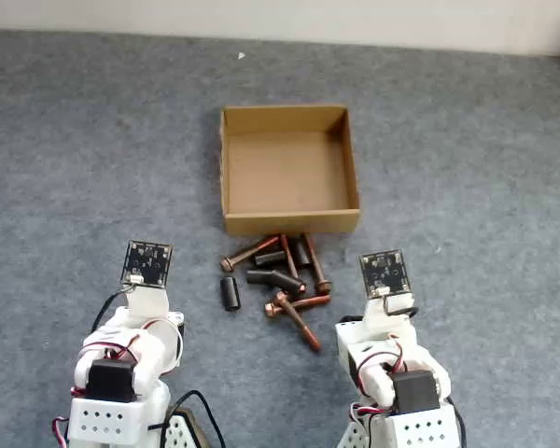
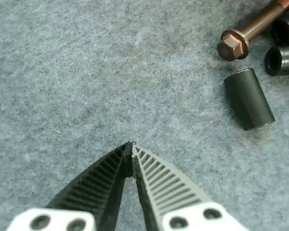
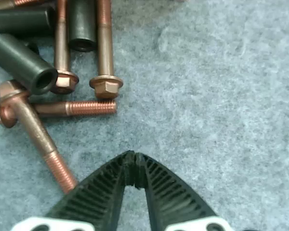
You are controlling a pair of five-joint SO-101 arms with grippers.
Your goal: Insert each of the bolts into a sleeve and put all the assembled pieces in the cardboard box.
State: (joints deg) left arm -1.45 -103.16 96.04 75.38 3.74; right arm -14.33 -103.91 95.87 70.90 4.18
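Note:
An open cardboard box [image 1: 289,220] stands at the middle of the grey carpet, nothing inside. Just in front of it lies a heap of copper-coloured bolts [image 1: 299,322] and black sleeves [image 1: 231,293]. One black sleeve [image 2: 248,98] lies apart, with a bolt head [image 2: 233,45] beyond it. Several bolts [image 3: 104,48] and a black sleeve [image 3: 20,61] lie beside my right gripper [image 3: 134,157]. My left gripper [image 2: 131,147] is shut over bare carpet, to the left of the heap. The right gripper is shut too, to the right of the heap. Neither holds anything.
Grey carpet [image 1: 467,140] covers the whole table. The left arm's base [image 1: 121,383] and the right arm's base [image 1: 397,383] stand at the near edge, on either side of the heap.

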